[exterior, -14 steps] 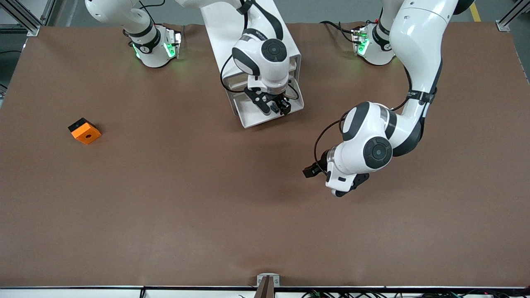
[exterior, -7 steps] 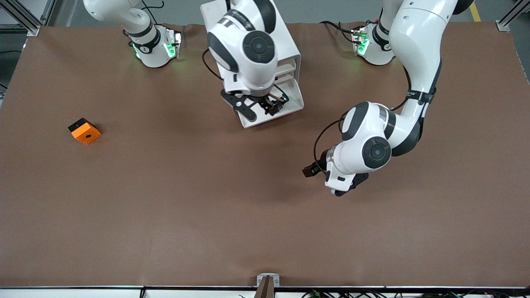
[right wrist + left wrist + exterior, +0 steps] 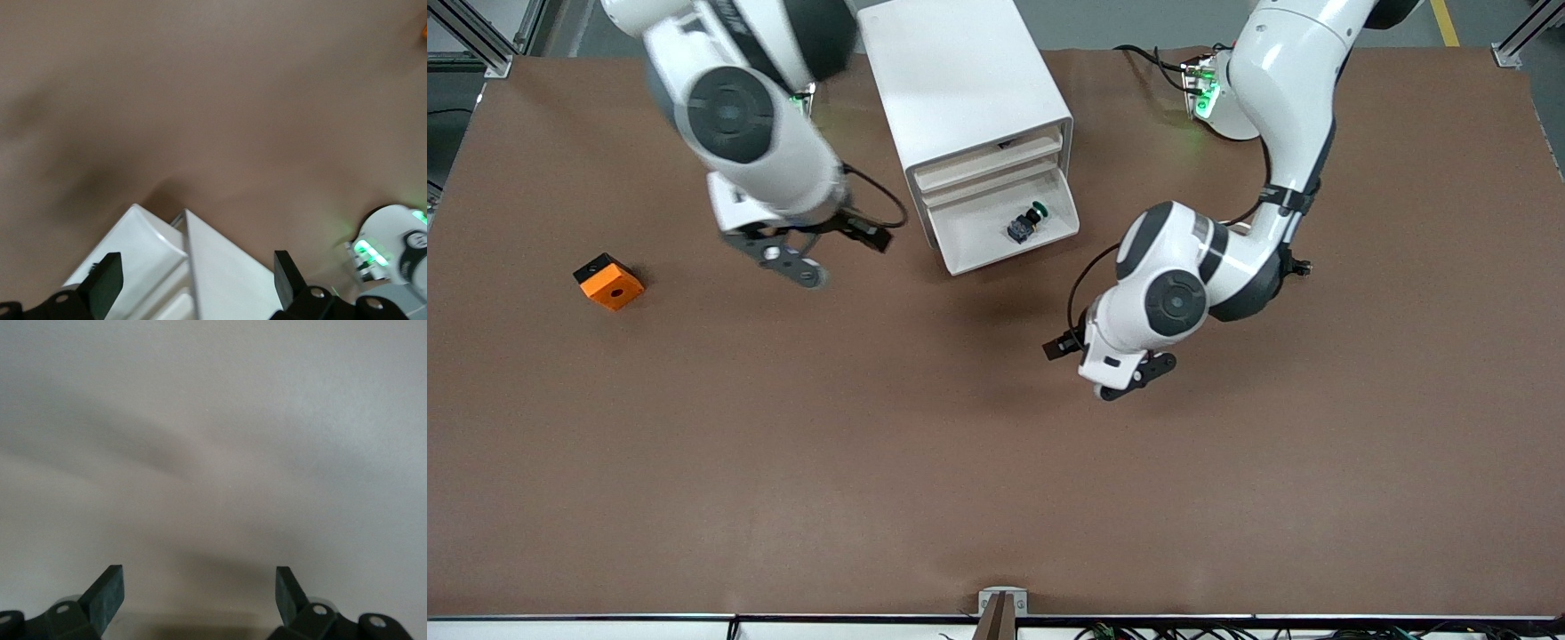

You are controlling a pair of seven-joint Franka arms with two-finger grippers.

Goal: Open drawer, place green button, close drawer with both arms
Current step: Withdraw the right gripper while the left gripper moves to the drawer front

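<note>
Orange cube (image 3: 608, 281) is sitting on the brown worktop (image 3: 783, 462), toward the right arm's end, well apart from the right end effector (image 3: 805, 258). Right end effector is hanging over bare worktop between the cube and the white cabinet (image 3: 969, 98), fingers (image 3: 107, 283) spread wide with nothing between them; its wrist view is showing the cabinet's corner (image 3: 200, 267) and bare worktop. The drawer (image 3: 1000, 233) is standing pulled out at the cabinet's front, beside the right end effector toward the left arm's end. The button (image 3: 1024, 222) is lying inside the drawer on its floor, green cap pointing toward the left arm's end, touching neither end effector. Left end effector (image 3: 1112, 378) is hovering low over bare worktop, nearer the front camera than the drawer and well apart from it, fingers (image 3: 107, 593) parted wide and empty; its wrist view is showing only plain worktop.
</note>
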